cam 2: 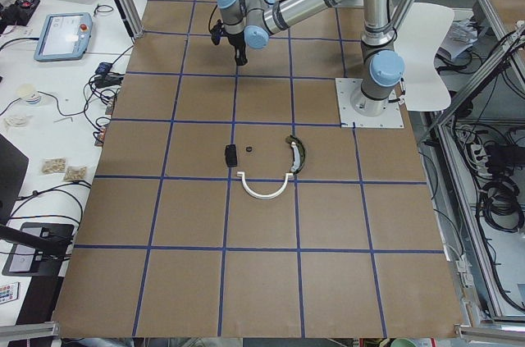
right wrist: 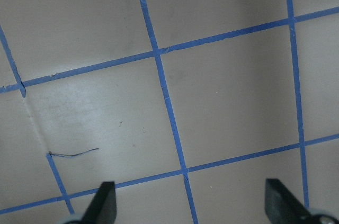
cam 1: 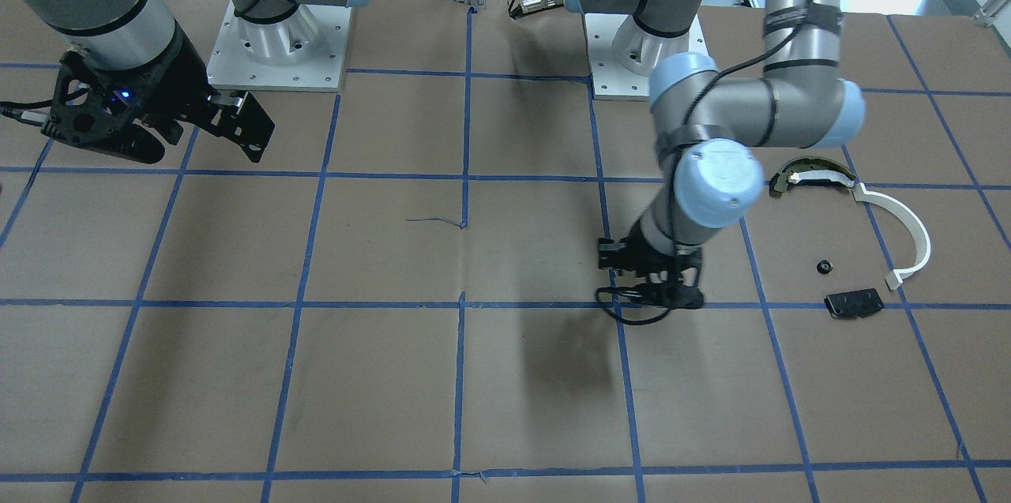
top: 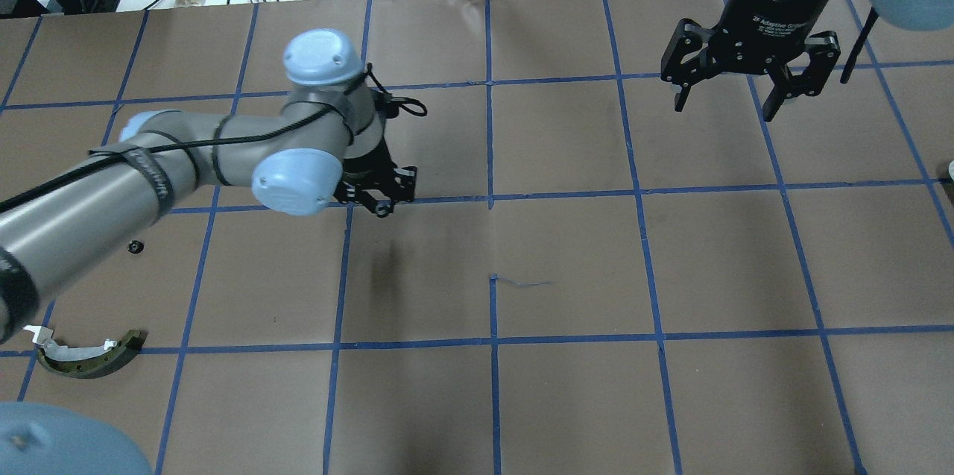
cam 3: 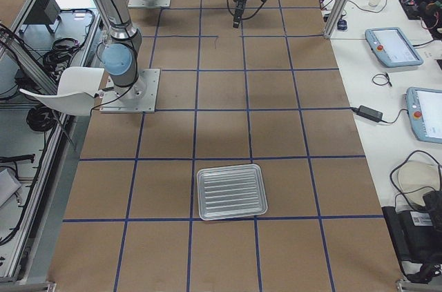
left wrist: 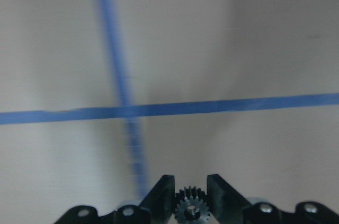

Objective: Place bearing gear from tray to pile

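Left gripper [left wrist: 190, 184] is clamped on the bearing gear [left wrist: 191, 211], bottom centre of its wrist view, above a blue tape crossing. The pile [cam 1: 853, 303] lies at the front view's right, well apart from it. Right gripper [top: 727, 98] hangs with jaws wide apart, upper right overhead

Four fixed views around the table [top: 566, 251], two close wrist views
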